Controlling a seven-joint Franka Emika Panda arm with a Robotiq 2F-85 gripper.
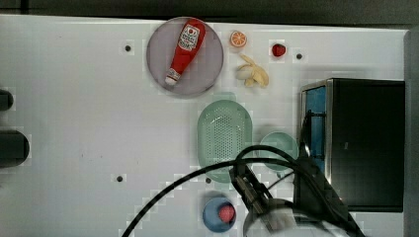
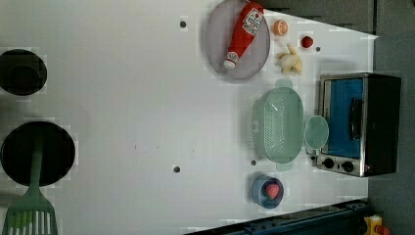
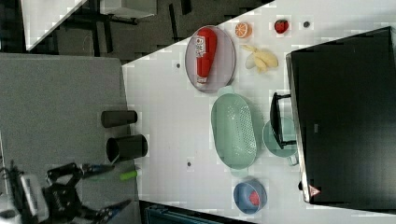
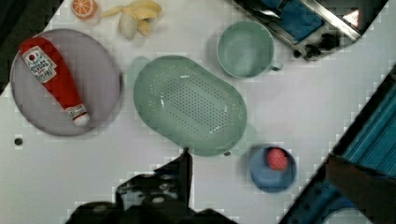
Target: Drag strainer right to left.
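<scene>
Nearest the camera in the top view is the arm itself with its looping black cables, hanging high above the near edge of the white table [image 1: 74, 123]; in the wrist view the gripper [image 4: 261, 161] shows one dark finger tip just short of the strainer's rim and another at the edge of the picture, so the fingers are spread wide and grasp nothing. The strainer [image 1: 225, 134] sits untouched toward the top view's right of the table's middle, long axis running near to far, with a round mint bowl [image 1: 279, 149] just beside it on the top view's right and a toaster oven [image 1: 363, 143] beyond that. A blue bowl [image 1: 219, 215] holding a red strawberry [image 1: 227, 213] lies near the strainer's near end; a grey plate [image 1: 185, 57] carrying a ketchup bottle [image 1: 184, 51] lies past its far end. By my reading the task has not begun: the gripper has yet to come down and catch the rim, and the whole drag toward the top view's left, over open tabletop, is left to do. The bottle's label shows a red tomato emblem and lines of print, but I cannot read the words; a red warning triangle on the oven is likewise unreadable.
</scene>
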